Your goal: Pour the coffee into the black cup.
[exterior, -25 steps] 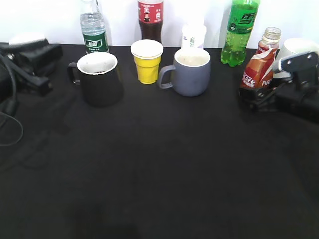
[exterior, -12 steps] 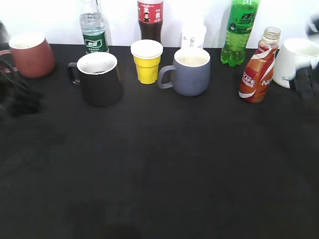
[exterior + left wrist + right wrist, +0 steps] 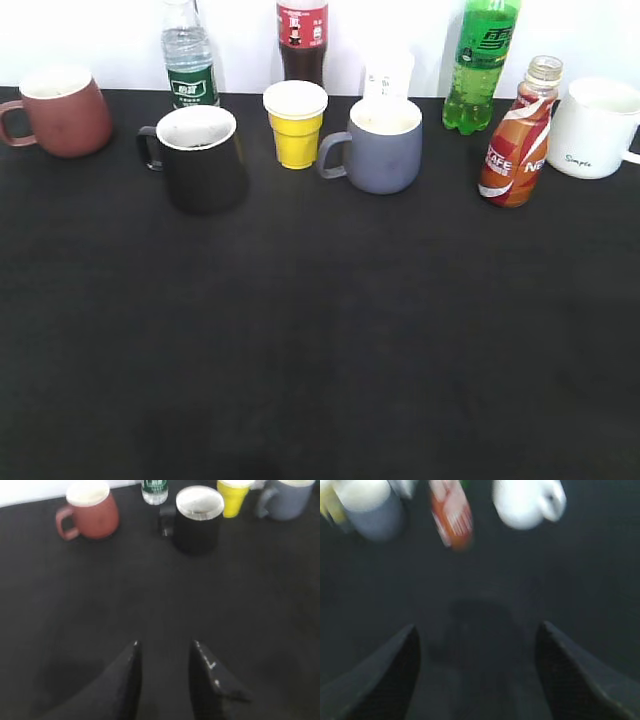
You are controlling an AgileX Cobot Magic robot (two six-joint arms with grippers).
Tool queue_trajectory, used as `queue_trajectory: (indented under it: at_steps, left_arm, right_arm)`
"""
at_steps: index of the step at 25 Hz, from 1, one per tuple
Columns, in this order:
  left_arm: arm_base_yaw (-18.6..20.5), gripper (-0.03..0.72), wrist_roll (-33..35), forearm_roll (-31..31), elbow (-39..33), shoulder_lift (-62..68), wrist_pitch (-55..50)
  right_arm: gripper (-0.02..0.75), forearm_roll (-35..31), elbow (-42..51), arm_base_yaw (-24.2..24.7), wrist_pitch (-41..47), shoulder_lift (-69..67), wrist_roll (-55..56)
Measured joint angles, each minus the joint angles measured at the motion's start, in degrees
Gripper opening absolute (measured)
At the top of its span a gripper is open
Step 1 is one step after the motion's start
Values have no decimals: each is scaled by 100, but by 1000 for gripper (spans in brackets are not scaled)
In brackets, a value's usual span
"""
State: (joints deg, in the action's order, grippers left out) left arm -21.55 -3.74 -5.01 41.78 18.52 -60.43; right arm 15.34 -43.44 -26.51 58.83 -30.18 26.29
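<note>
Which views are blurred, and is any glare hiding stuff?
Exterior view: sharp, but the bright backdrop washes out the bottle tops. Left wrist view: mildly soft, black cup still clear. Right wrist view: heavy blur; coffee bottle and white mug are smeared, and the mug is blown out.

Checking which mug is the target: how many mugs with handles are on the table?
4: maroon mug far left, black cup left of centre, grey-blue mug at centre, white mug far right. The yellow cup has no handle. None seems hidden.
</note>
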Motion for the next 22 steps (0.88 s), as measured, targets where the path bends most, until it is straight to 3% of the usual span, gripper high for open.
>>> queue_trajectory:
  at_steps: [3,6,18,20,22]
  left_arm:
    - [0,251,49,404,-713,-991,-357]
    - [0,251,69,417,-1084,-1642,-257]
    - [0,251,92,424,-1183,-1721,-79]
    - [230,251,92,430,-1183,-1721,-79]
    - [745,251,92,430,-1183,-1721,-79]
  right_arm:
    - [557,-358,824,0,549,1339,-832]
    - [557,-419,1332,0,427,2327,-1216]
    - [556,-376,1459,28,192,2448,-1262]
    - [556,-376,1459,362,192,2451,-1262]
    - [556,-376,1459,1036,192,2553,-1262]
